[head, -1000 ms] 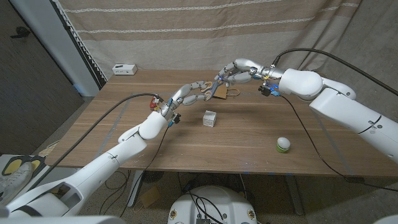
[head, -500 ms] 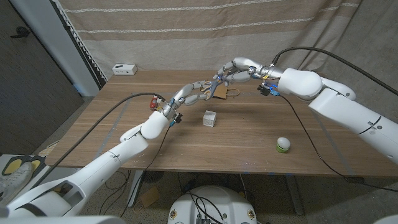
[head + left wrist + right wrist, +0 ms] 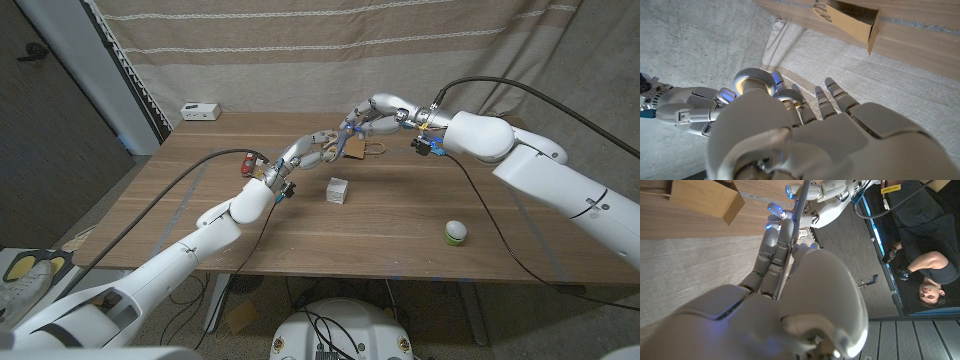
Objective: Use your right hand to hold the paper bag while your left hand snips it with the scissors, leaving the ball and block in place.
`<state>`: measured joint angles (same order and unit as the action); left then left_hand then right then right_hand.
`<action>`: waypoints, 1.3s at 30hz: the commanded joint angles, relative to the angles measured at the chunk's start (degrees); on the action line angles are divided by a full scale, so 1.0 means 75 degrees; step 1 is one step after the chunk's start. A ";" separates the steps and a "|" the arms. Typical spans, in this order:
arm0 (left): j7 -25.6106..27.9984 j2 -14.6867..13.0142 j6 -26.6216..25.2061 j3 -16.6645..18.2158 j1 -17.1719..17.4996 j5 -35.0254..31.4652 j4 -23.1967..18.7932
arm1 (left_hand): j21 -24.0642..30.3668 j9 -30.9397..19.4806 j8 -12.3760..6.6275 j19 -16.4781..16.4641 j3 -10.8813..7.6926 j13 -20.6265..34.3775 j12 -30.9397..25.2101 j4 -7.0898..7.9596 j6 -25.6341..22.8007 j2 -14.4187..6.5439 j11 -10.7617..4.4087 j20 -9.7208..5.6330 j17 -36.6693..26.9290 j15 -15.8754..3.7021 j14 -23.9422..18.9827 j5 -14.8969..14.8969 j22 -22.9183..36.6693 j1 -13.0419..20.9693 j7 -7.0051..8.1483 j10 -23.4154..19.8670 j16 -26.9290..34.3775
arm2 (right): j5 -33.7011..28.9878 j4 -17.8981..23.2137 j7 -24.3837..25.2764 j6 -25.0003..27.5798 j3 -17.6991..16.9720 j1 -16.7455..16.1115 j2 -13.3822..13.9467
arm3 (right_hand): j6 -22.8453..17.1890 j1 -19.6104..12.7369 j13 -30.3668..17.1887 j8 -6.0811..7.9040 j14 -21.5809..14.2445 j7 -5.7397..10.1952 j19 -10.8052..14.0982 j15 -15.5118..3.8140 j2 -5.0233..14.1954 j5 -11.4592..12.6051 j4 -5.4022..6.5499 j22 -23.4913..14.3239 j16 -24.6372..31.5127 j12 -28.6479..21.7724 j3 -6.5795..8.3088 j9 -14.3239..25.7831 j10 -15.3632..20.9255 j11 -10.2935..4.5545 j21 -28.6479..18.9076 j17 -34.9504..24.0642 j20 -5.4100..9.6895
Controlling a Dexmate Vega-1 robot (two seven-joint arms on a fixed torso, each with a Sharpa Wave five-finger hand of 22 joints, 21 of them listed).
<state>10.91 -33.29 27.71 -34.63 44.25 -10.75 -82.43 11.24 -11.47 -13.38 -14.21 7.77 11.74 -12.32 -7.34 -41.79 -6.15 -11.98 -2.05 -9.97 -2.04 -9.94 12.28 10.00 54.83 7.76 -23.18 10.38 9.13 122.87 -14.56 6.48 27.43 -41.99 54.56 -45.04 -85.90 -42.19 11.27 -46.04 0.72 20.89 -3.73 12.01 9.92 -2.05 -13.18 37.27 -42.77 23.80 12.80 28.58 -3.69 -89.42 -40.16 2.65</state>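
With the paper bag [image 3: 356, 148] on the table's far middle, just beside both hands, you are only setting up: your left hand [image 3: 312, 146] reaches straight-fingered, thumb and finger in the scissors' handle loops, while the scissors [image 3: 799, 205] lie along your right hand [image 3: 378, 112], and I cannot tell whether it grips them, though the left already has them.
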 commanded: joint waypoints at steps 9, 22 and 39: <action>-0.0027 0.0106 0.0115 -0.0129 -0.0095 -0.0083 0.0110 | -0.0016 -0.0004 0.0053 0.0000 -0.0013 -0.0009 -0.0030 0.0045 0.0003 -0.0020 -0.0030 -0.1180 -0.0037 -0.1386 0.0039 -0.0003 0.0011 -0.0081 0.0002 -0.0068 0.0011 | -0.0241 0.0083 -0.0118 -0.0038 0.0099 0.0086 -0.0085 | -0.0048 -0.0060 -0.0017 -0.0006 -0.0166 0.0004 0.0076 -0.1234 -0.0020 0.0014 -0.0003 -0.0038 0.0022 0.0015 -0.0044 0.0006 0.0055 -0.0045 -0.0013 0.0006 0.1297; -0.0002 0.0128 0.0111 -0.0142 -0.0099 -0.0108 0.0122 | -0.0011 -0.0006 0.0085 -0.0010 -0.0026 -0.0005 -0.0070 0.0050 0.0004 -0.0039 -0.0043 -0.1190 -0.0039 -0.1375 0.0029 -0.0005 0.0012 -0.0096 0.0236 -0.0216 0.0026 | -0.0341 0.0027 -0.0185 -0.0139 0.0154 0.0148 -0.0170 | -0.0053 -0.0060 -0.0021 -0.0005 -0.0168 0.0003 0.0066 -0.1236 -0.0013 0.0015 0.0003 -0.0036 0.0025 0.0025 -0.0052 0.0005 0.0074 -0.0058 -0.0006 0.0030 0.1292; 0.0391 0.0296 -0.0018 -0.0064 0.0079 -0.0083 0.0096 | 0.0012 -0.0289 -0.0483 -0.0021 -0.0513 0.0527 -0.0449 0.0034 -0.0944 -0.0413 -0.0074 -0.1172 -0.0136 -0.1404 -0.0917 -0.0022 0.0022 0.0064 0.0637 -0.1979 0.0161 | -0.0331 -0.0184 -0.0219 -0.0221 0.0181 0.0219 -0.0274 | -0.0051 -0.0059 -0.0041 -0.0006 -0.0167 0.0015 0.0064 -0.1237 -0.0014 0.0017 0.0012 -0.0033 0.0031 0.0034 -0.0061 0.0004 0.0086 -0.0054 -0.0004 0.0060 0.1291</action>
<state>11.48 -31.89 28.62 -35.73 43.48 -11.57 -81.19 11.24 -12.58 -15.15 -14.21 5.41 14.30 -15.07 -6.93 -46.57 -8.32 -8.19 -2.05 -10.63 -2.31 -14.80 12.29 10.00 54.76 12.59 -30.99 11.10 6.65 122.36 -16.03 5.45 28.68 -40.63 52.94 -45.03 -85.89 -42.34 11.27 -47.50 0.72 21.46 -0.67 12.00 9.93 -1.81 -13.18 37.38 -42.77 23.56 12.80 28.87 -4.00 -89.60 -39.60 2.02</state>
